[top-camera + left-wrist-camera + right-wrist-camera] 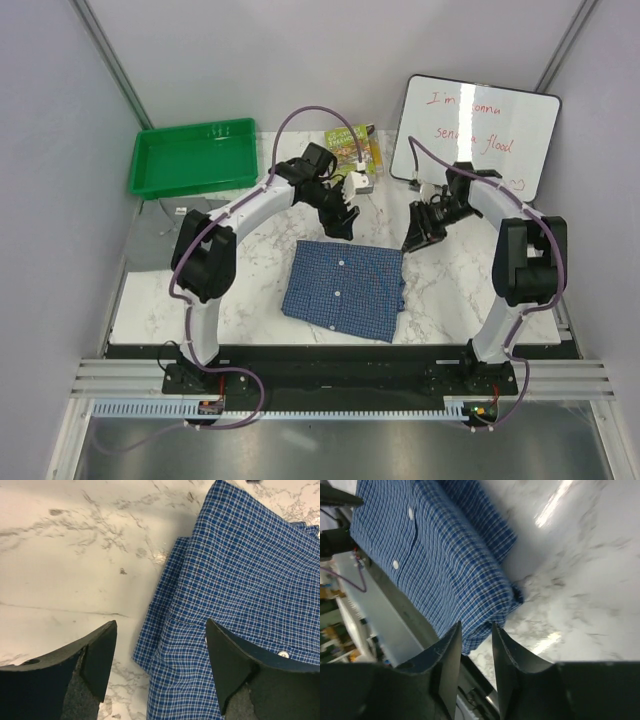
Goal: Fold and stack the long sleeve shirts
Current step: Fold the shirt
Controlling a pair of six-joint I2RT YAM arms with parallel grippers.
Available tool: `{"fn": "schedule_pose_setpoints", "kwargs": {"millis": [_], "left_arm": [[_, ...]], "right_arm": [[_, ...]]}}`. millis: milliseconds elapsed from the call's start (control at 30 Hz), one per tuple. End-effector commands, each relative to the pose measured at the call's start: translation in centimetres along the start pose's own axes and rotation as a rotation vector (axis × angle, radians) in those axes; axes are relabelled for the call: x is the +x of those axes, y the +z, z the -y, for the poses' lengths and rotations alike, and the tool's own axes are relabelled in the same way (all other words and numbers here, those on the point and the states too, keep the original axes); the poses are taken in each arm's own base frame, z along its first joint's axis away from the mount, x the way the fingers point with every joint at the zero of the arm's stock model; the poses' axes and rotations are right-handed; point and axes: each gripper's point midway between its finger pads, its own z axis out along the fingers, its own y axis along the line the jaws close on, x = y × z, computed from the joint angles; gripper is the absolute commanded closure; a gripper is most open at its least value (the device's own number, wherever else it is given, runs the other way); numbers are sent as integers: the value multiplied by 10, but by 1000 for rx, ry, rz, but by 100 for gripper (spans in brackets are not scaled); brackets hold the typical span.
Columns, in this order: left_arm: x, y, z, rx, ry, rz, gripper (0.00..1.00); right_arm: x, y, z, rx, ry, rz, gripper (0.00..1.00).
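The blue checked cloth shirt (343, 291) lies folded by the white marble table (455, 290)'s near edge, left gripper (341, 226) wide open, right gripper (412, 240) barely parted, both empty at its far edge; next, I reckon, folding this shirt further.

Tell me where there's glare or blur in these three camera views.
Right wrist: bright glare streaks on the marble table, and the whole picture is slightly blurred. Left wrist: the blue shirt is sharp, with no glare. Top external: a bright glare streak on the whiteboard.
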Motion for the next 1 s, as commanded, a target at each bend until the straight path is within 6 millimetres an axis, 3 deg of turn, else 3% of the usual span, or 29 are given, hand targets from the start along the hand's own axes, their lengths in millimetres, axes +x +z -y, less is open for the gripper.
{"fn": "schedule_pose_setpoints", "kwargs": {"millis": [0,33,67,233,333,433,533,600,667,767,800,867,900,933,967], "left_arm": [[-19,21,24,140,71,41,19],[-29,23,26,147,99,58,19],[-27,33,29,172,105,56,19],[-42,65,46,238,164,67,19],[-35,82,38,235,143,44,20],[-14,89,29,223,115,0,23],[9,84,32,242,79,-34,30],[27,80,33,252,40,-66,41],[37,72,32,252,-16,-84,55],[53,52,17,212,-152,-90,66],[64,43,9,190,-233,-96,68],[62,29,-3,142,-281,-60,69],[71,20,-9,112,-350,-56,69],[72,15,-13,94,-369,-48,66],[73,9,-18,77,-386,-36,58]], "right_arm": [[37,9,-25,-145,157,8,63],[39,5,-17,-129,196,41,65],[44,6,-6,-109,235,72,66],[65,16,-4,-128,378,81,67],[73,27,-3,-159,401,55,66],[59,35,6,-161,340,20,71],[56,44,15,-179,348,-36,77],[55,51,17,-203,362,-55,78],[44,60,9,-213,310,-66,80],[20,78,-1,-209,231,-65,80],[15,84,0,-200,218,-69,80],[-8,95,-2,-182,140,-61,81],[-16,97,-3,-177,124,-57,80],[-33,95,-5,-172,91,-32,80],[-35,94,-4,-166,94,-35,79]]}}
